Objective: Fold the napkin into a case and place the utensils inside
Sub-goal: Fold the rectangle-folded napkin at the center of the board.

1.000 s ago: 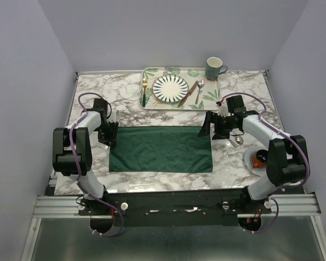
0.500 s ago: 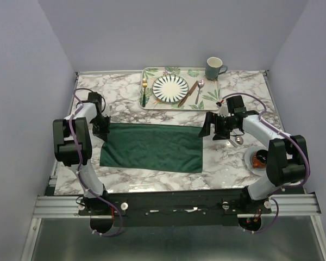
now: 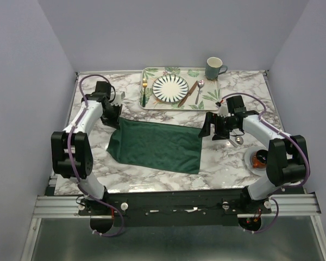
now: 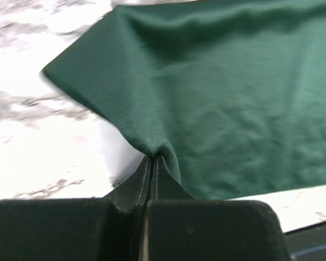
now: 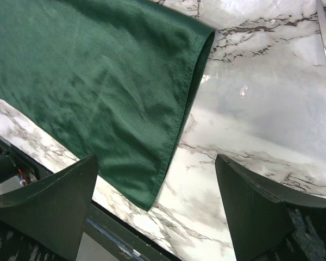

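The napkin (image 3: 157, 145) lies spread on the marble table (image 3: 228, 163), about midway between the near and far edges and a little toward the left side. It sits skewed rather than square to the table. Its right edge is a neat hemmed line in the right wrist view (image 5: 98, 81).

The left jaws are closed tight on the napkin's far left corner. In the left wrist view the cloth (image 4: 233, 98) bunches into a small peak where they pinch it, and the fabric slopes down from there to the table. The rest of the napkin rests flat, with soft creases.

The right jaws stand wide open and hold nothing. They hang over bare table just beside the napkin's right edge, apart from the cloth.

Most of the utensils are on the leaf-patterned tray (image 3: 212, 98) at the far edge: the fork (image 3: 144, 89) left of the striped plate (image 3: 170, 88), with the knife (image 3: 188, 93) and spoon (image 3: 199, 91) side by side on its right. A mug (image 3: 214, 68) stands at the tray's far right corner, well away from the napkin.
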`<state>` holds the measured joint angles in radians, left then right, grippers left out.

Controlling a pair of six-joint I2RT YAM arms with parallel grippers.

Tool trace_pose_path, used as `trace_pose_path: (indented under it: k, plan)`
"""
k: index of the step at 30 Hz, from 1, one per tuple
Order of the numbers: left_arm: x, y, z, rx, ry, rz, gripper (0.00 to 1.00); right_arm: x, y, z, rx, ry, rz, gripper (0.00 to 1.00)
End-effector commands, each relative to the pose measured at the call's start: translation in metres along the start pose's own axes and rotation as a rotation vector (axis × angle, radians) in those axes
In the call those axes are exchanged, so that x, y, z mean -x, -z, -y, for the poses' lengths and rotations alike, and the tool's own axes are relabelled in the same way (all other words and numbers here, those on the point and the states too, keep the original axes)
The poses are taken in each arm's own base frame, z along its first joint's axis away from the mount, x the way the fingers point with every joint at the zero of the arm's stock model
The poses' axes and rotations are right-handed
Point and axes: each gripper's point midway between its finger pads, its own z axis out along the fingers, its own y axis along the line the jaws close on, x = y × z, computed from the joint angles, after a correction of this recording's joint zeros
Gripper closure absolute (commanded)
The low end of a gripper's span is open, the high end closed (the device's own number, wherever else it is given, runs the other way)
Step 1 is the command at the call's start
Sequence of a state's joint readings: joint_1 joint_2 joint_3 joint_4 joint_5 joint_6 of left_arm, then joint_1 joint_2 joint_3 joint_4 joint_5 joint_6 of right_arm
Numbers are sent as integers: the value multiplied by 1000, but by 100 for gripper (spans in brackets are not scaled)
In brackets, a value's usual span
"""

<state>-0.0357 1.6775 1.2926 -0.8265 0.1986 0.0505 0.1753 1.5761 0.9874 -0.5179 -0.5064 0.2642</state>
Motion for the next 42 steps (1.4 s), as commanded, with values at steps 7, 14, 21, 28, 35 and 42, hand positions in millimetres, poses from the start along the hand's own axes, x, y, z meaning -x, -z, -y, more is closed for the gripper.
trace_pose_path:
  k: [7, 14, 21, 28, 35, 42]
  plan:
    - [7, 8, 134, -332, -54, -35, 100, -12, -3, -4, 36, 1, -45, 4]
    - [-3, -11, 216, -490, -78, -111, 100, -19, -7, -2, 45, -5, -72, 3]
    - [-13, -37, 275, -583, -88, -185, 100, -23, -11, 0, 51, -23, -95, 1]
    - [-25, -55, 311, -632, -77, -244, 100, -26, -15, 1, 53, -39, -112, 2]
    - [-23, -56, 320, -658, -71, -246, 60, -26, -16, 2, 54, -38, -113, 2]
    - [-8, -8, 287, -668, -278, -67, 27, -10, -4, -8, 71, 33, -55, 8]
